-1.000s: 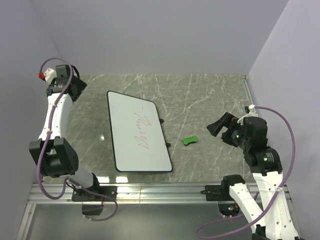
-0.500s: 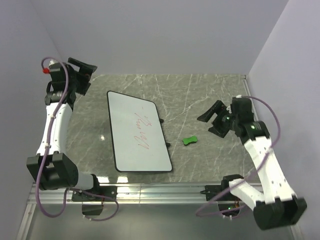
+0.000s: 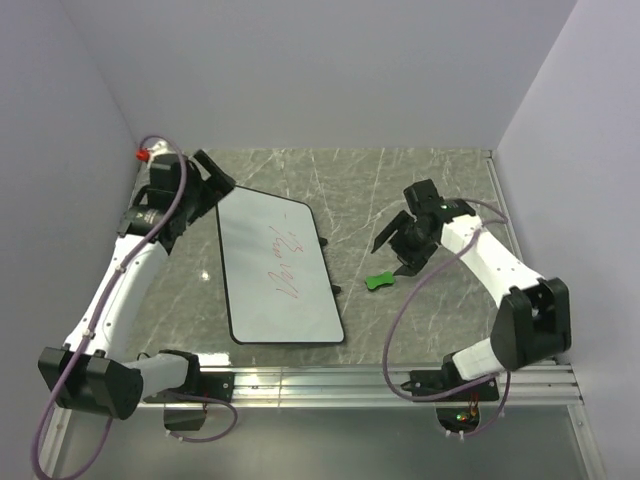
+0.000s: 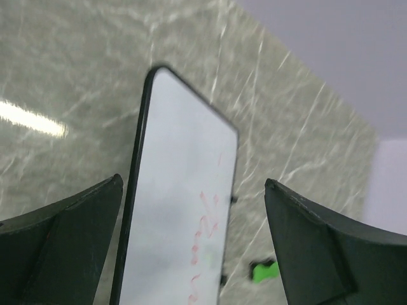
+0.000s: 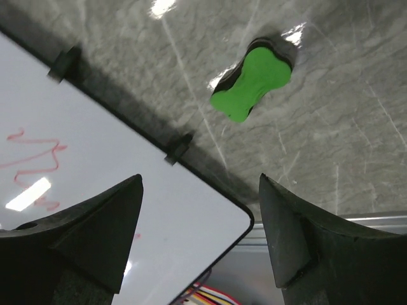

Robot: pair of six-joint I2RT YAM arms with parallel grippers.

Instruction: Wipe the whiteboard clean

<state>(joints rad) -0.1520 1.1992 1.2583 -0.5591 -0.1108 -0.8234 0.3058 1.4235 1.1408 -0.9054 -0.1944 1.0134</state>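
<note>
**Eraser pickup pending, marks unwiped**

The large flat white whiteboard with a thin black frame (image 3: pixel 250 300) lies flat on the left half of the grey marbled stone bench (image 3: pixel 450 177). Red scribbles (image 3: pixel 283 262) run across its middle. The small green bone-shaped eraser block (image 3: pixel 380 281) rests on bare stone just right of the board, apart from the small black side clip (image 3: pixel 338 289).

The right claw (image 3: pixel 397 252) hovers over the eraser, spread wide and holding nothing. The left claw (image 3: pixel 205 195), also wide and empty, hangs above the board's far left corner.

The step in hand looks like the pickup. The right claw needs to descend, straddle the eraser's narrow waist and close. There is open stone right of and beyond the eraser. The board's frame and clip on its left are the edges to avoid.
</note>
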